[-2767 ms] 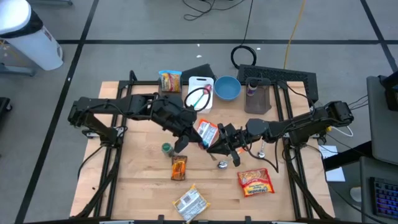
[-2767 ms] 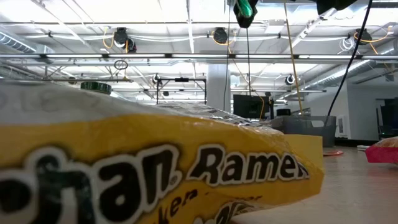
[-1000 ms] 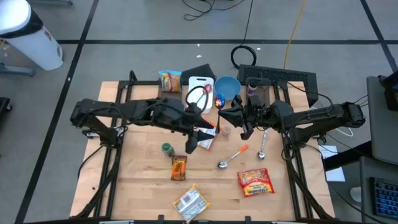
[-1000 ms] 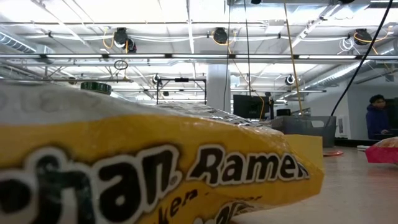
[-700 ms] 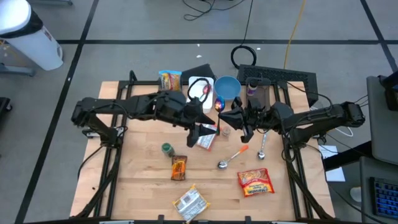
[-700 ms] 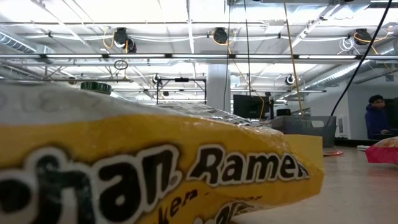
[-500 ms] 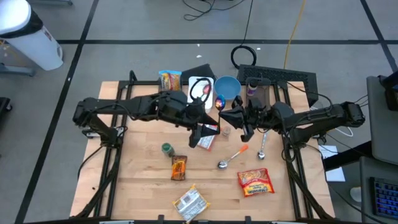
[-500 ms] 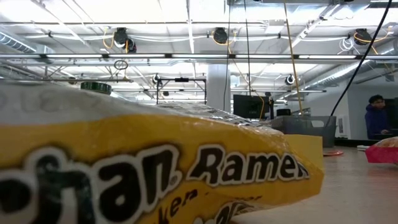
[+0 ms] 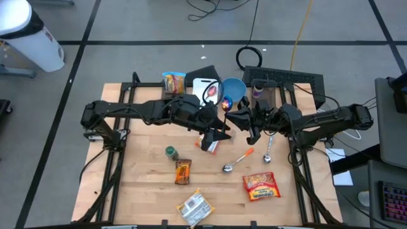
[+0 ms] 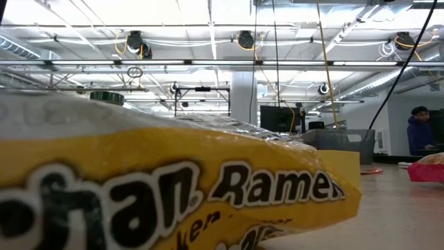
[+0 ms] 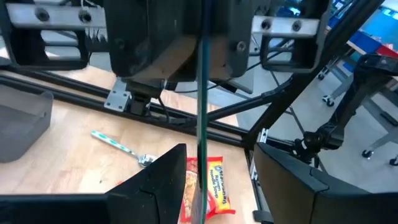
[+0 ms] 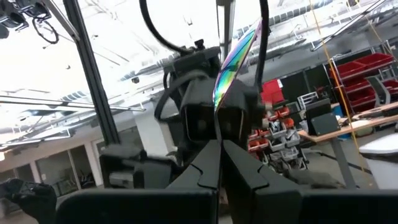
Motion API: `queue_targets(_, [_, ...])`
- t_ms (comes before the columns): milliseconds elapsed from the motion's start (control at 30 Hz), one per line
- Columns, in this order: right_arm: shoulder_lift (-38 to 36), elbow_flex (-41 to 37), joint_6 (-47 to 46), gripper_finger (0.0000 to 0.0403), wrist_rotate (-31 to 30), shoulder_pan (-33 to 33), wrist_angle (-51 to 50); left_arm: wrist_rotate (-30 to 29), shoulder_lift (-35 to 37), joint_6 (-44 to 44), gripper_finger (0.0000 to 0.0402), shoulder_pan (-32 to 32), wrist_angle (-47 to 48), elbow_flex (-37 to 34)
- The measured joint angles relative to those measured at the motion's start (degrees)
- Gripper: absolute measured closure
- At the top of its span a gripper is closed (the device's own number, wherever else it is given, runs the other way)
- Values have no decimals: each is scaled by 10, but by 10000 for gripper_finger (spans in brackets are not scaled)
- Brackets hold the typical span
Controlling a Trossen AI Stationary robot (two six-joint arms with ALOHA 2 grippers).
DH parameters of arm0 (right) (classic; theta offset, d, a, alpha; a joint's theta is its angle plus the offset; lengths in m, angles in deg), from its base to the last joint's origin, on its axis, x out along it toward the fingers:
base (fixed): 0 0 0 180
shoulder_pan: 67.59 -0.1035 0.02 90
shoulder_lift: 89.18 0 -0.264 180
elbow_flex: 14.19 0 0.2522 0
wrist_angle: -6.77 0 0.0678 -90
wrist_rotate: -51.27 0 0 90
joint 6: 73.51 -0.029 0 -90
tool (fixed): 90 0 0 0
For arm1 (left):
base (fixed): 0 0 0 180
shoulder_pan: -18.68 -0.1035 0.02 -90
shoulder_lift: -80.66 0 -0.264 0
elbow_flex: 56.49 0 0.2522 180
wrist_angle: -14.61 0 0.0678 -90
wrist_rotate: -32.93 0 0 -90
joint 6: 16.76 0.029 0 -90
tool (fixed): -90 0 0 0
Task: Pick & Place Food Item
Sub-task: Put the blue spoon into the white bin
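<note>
A thin, shiny spoon stands edge-on above my right gripper [image 12: 219, 144], which is shut on it over the table's middle [image 9: 230, 116]. From above, the spoon's colourful bowl [image 9: 224, 102] shows beside the blue bowl [image 9: 233, 90]. My left gripper [image 9: 216, 131] is open. In the left wrist view its fingers [image 11: 161, 186] stand on either side of the spoon's handle [image 11: 200, 93], and I see no touch. A red-and-white piece [image 9: 209, 145] shows just below the left gripper. My right gripper pinches the spoon's handle near its bowl between its two fingers. The fingers come from the table's right, slanting upward. The spoon rises from the fingertips edge-on and tilted, lifted clear of the table.
A red ramen packet [image 9: 261, 186], two spoons [image 9: 238, 159] [image 9: 268, 149], an orange packet [image 9: 183, 170] and a green-lidded jar [image 9: 170, 151] lie on the near half. A yellow ramen packet [image 10: 173, 187] fills the low view. A cutting board [image 9: 202, 86] and grey bin [image 9: 264, 98] stand at the back.
My left gripper has moved toward the table's right and slightly toward its far edge, closing in on the right gripper and the held spoon, and its wrist has rolled a little. My right gripper has risen and turned, carrying the spoon up with it.
</note>
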Motion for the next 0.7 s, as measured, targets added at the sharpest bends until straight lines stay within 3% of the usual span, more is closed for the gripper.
queue_targets(167, [0, 0, 0, 403, 0, 0, 0, 0, 2, -2, 221, 0, 1, 0])
queue_targets(567, [0, 0, 0, 403, 3, 0, -1, -2, 1, -2, 382, 0, 6, 0])
queue_targets(700, [0, 0, 0, 403, 2, 0, -1, -2, 1, -2, 389, 0, 7, 0])
